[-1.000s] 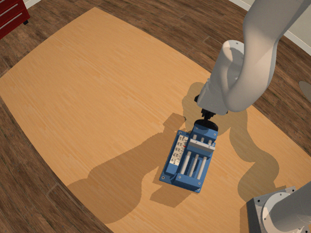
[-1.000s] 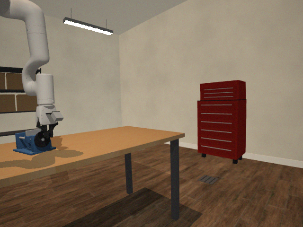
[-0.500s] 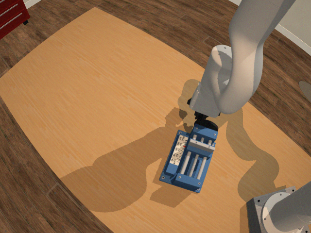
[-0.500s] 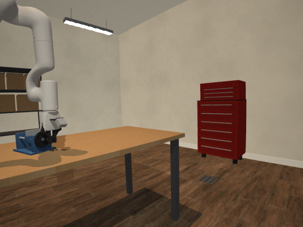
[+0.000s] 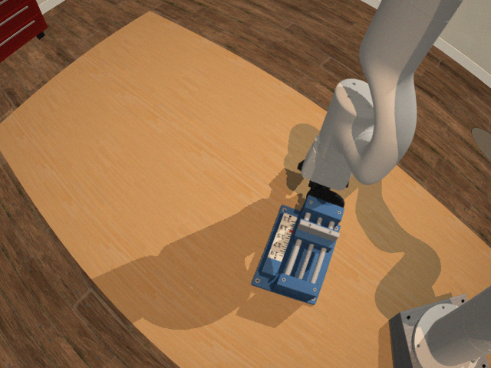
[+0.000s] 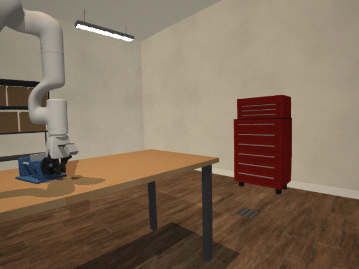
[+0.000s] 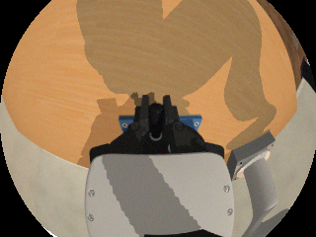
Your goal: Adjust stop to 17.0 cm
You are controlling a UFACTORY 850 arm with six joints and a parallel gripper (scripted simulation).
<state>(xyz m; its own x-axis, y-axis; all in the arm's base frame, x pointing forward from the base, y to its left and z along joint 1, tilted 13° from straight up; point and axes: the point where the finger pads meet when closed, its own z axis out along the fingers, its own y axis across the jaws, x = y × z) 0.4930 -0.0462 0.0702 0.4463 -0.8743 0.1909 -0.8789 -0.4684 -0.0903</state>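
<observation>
The red tool chest (image 5: 18, 29) (image 6: 256, 149) has its drawers shut, contents hidden. The hand (image 5: 317, 185) (image 6: 60, 170) (image 7: 155, 104) is clamped on the black handle (image 7: 156, 115) of the handwheel (image 5: 334, 197) (image 6: 48, 166), at the far end of the blue stop fixture (image 5: 299, 290) (image 6: 36, 180) (image 7: 125, 124) on the worktop (image 5: 158, 119) (image 6: 130, 163) (image 7: 44, 74). From above, the arm (image 5: 387, 119) (image 6: 53, 66) hides the fingertips; the scale's (image 5: 282, 238) numbers are hard to read.

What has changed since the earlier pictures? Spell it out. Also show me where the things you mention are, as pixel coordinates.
The end effector (image 5: 313, 185) (image 6: 61, 166) (image 7: 155, 104) has moved lower and, in the top view, leftward; it is now shut on the handwheel's black handle (image 7: 156, 118). The stop (image 5: 319, 229) (image 6: 37, 157) shows no visible shift.
</observation>
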